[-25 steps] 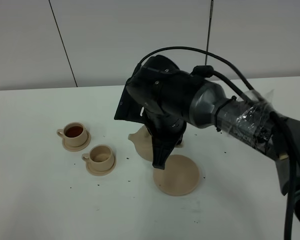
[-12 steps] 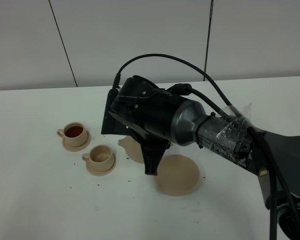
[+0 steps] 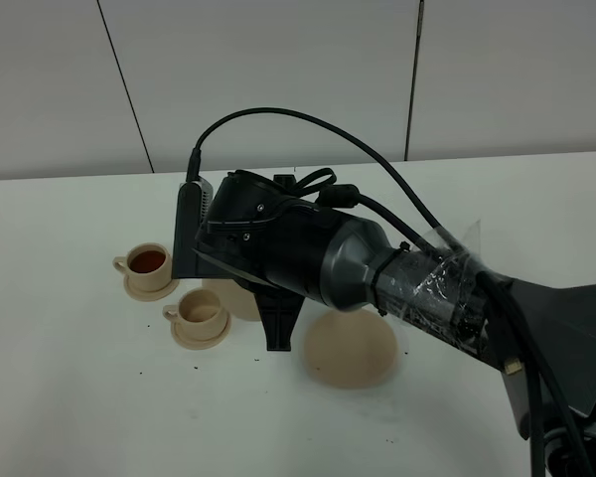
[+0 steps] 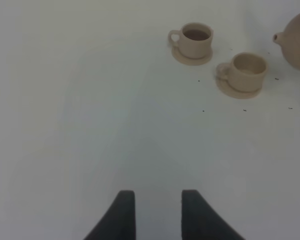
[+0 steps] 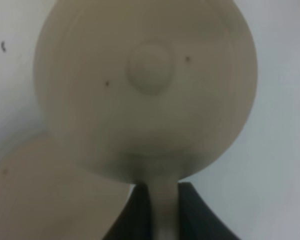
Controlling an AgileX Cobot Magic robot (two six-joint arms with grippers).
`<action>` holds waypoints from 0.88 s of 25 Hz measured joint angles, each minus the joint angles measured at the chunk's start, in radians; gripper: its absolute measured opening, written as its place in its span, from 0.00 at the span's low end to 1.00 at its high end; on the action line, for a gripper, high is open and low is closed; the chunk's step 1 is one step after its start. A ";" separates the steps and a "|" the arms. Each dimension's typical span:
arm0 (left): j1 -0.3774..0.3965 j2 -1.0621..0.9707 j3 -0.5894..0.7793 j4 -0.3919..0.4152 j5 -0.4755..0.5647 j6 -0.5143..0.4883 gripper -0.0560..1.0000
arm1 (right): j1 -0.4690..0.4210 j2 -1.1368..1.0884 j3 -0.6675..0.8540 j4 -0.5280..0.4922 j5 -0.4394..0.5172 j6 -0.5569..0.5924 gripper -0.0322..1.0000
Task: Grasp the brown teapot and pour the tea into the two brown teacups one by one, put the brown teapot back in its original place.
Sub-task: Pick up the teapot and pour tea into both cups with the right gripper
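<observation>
Right gripper (image 5: 161, 215): jaws clamped on straight handle (image 5: 161, 186) of squat round beige-tan clay teapot (image 5: 145, 85). Pot looks carried clear of white table (image 3: 79, 397), spout just beside empty small beige-tan clay cup (image 4: 247, 71). Far matching cup (image 4: 196, 39) holds tea. Wide flat beige-tan clay saucer (image 3: 350, 348) bare.

Left gripper (image 4: 157, 215): jaws apart, holding nothing.

Your risks:
- Narrow handle grip may let pot swing on tilt.
- Spout short of rim puts tea on table.
- Pot body may nudge cup off saucer.

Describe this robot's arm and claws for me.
The right arm is a bulky black housing on a grey cylinder, wrapped in crinkled clear plastic, with thick black cables looping over it. The left claw and right claw have dark tapering fingers.
</observation>
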 joint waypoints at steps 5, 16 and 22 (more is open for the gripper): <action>0.000 0.000 0.000 0.000 0.000 0.001 0.34 | 0.004 0.016 0.000 -0.021 -0.025 0.001 0.12; 0.000 0.000 0.000 0.000 0.000 0.001 0.34 | 0.027 0.059 0.001 -0.114 -0.047 0.024 0.12; 0.000 0.000 0.000 0.000 0.000 0.001 0.34 | 0.029 0.059 0.001 -0.157 -0.048 0.024 0.12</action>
